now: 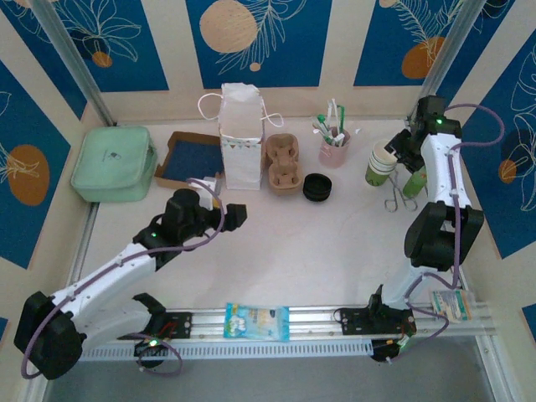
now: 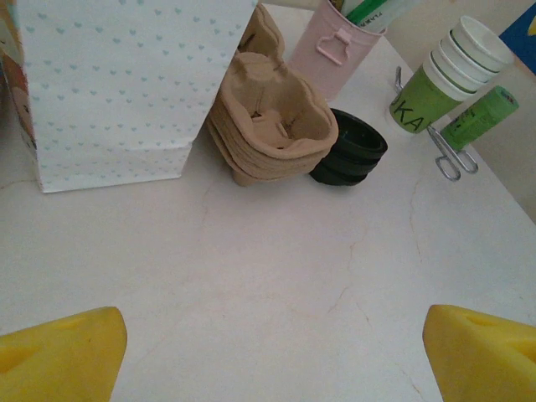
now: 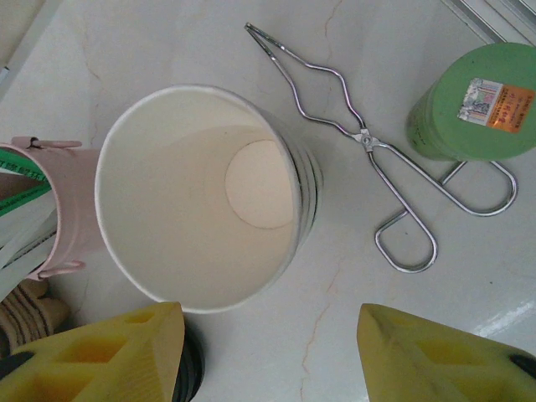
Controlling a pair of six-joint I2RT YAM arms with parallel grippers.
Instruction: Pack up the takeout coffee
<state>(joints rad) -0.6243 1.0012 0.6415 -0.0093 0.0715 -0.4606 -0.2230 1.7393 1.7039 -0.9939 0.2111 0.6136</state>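
1. Takeout coffee cup (image 1: 381, 165): sitting upright at far right of worktop (image 1: 318, 251), as top one of a nested stack. Cream upper, green lower. Mouth is showing open, no lid on, inside looking empty.
2. Handling (est.): thin paper, prob. v. light & easy to crush. Wall is smooth & tapering, so it may be slipping under a weak pinch. Nested fit could be dragging the next cup up w/ it. Best hold, imo: across the upper wall just under the rolled rim, where it's likely stiffest, w/ a light squeeze only.
3. Right hand (image 3: 266, 322): hovering directly above the cup, fingers apart. One finger is sitting at the rim's edge, the other standing clear. Grasping nothing.
4. Pink cup of stirrers (image 3: 59, 209): standing just beside the coffee cup, toward worktop centre, crowding the approach on that side.
5. Tongs (image 3: 368, 142): lying flat just beside the cup on the opp. side. Green tube (image 3: 469, 100) is standing upright at their loop handles.
6. Black lids (image 1: 317, 186): stacked near the cup, toward centre, none fitted to it.
7. Pulp carriers (image 1: 283, 163): stacked just beside the lids. White paper bag (image 1: 240, 134) is standing upright next to them, prob. where the cup is going.
8. Left hand (image 2: 272, 335): fingers spread wide, holding nothing. Hovering well above bare worktop, facing bag & carriers, well apart from the cup.
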